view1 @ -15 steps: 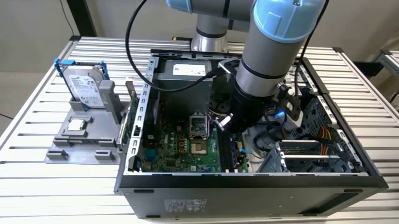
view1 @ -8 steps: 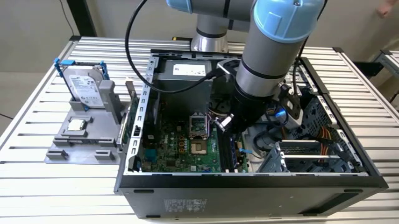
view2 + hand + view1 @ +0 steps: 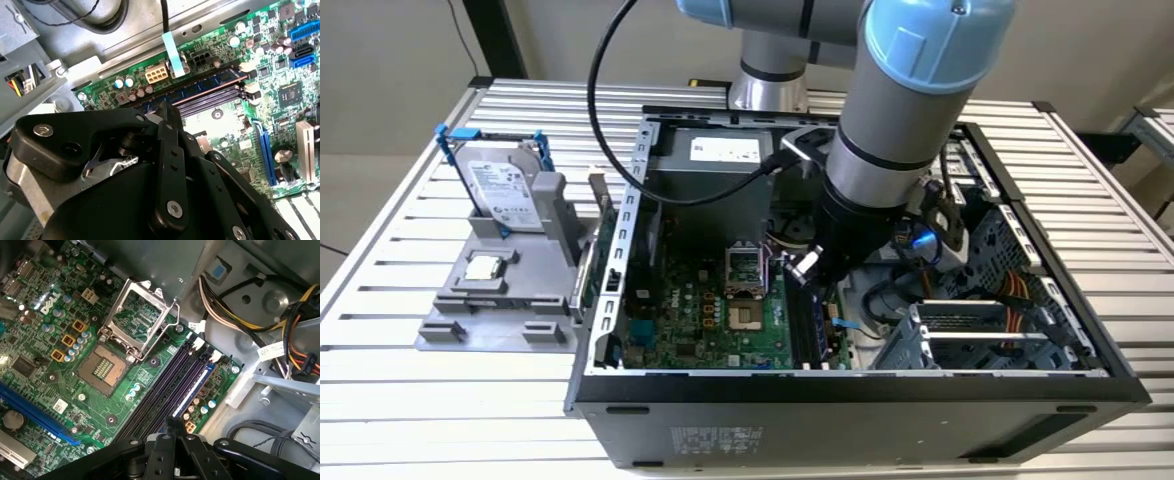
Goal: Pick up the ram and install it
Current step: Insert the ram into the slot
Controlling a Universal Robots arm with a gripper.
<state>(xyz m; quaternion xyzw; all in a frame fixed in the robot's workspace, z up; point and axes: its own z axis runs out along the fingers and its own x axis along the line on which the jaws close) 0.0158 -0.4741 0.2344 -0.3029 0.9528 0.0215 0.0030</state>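
The ram (image 3: 210, 85) is a long dark blue stick lying along the memory slot nearest the motherboard's edge, next to the empty black slots (image 3: 160, 390). In the first wrist view its blue top edge (image 3: 195, 387) runs up to my fingertips. My gripper (image 3: 164, 111) sits right over the middle of the stick, its black fingers close together on it. In the exterior view the gripper (image 3: 807, 268) reaches down inside the open computer case (image 3: 854, 385), just to the right of the processor socket.
The processor socket (image 3: 102, 367) is empty, with its metal frame (image 3: 142, 315) flipped up. Cable bundles (image 3: 295, 347) and a drive cage (image 3: 987, 335) crowd the case's right side. Outside, on the exterior view's left, a grey fixture (image 3: 447, 330) holds a hard drive (image 3: 500, 185) and a square chip (image 3: 483, 267).
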